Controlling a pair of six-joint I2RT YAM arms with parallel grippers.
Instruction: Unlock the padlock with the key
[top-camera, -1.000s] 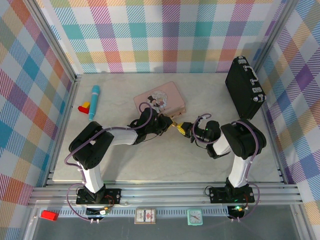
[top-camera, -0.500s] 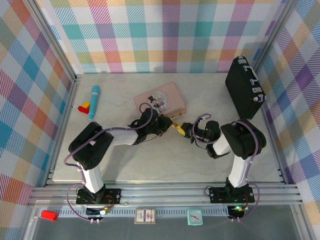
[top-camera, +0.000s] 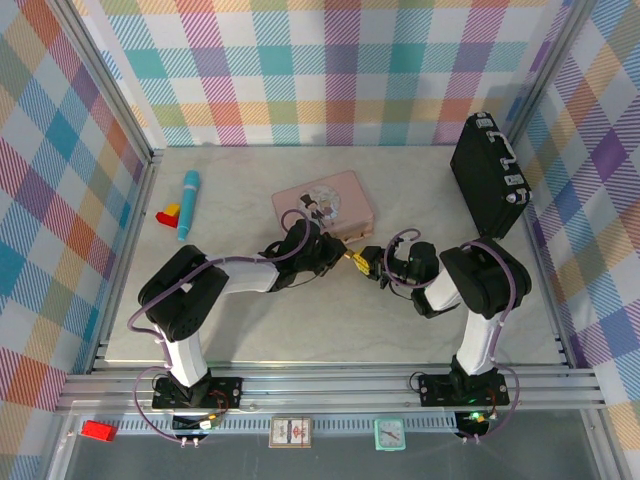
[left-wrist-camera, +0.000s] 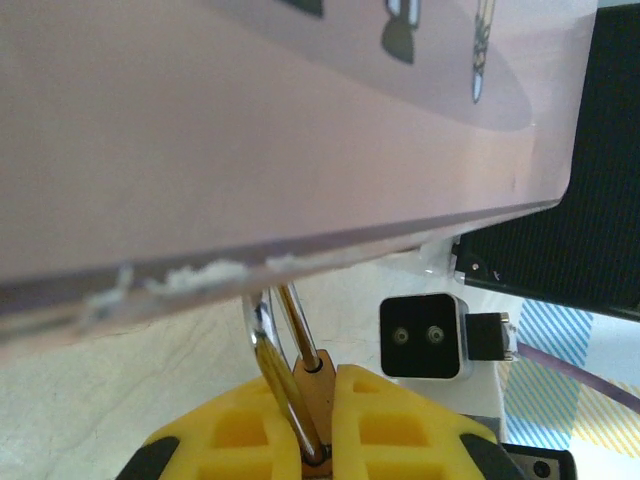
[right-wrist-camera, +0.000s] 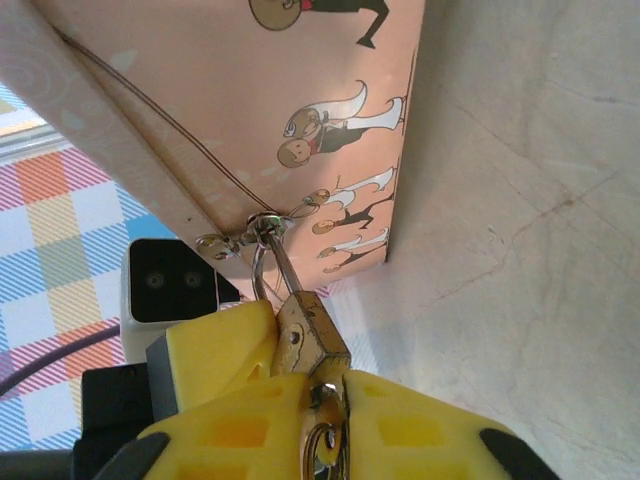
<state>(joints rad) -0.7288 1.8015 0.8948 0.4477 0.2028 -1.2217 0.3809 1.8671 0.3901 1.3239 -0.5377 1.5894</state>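
The padlock (right-wrist-camera: 310, 335) is hung from the hasp of the pink tin (right-wrist-camera: 250, 110) and is clenched by the left hand (left-wrist-camera: 316, 400). The key (right-wrist-camera: 326, 440), set at its underside, is grasped by the right hand (right-wrist-camera: 328, 395).

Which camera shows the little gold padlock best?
The right wrist view: the padlock is close and sharp, brass body and silver shackle, hooked through the pink tin's clasp. The left wrist view shows its shackle and a sliver of body. From the top it's a tiny gold speck.
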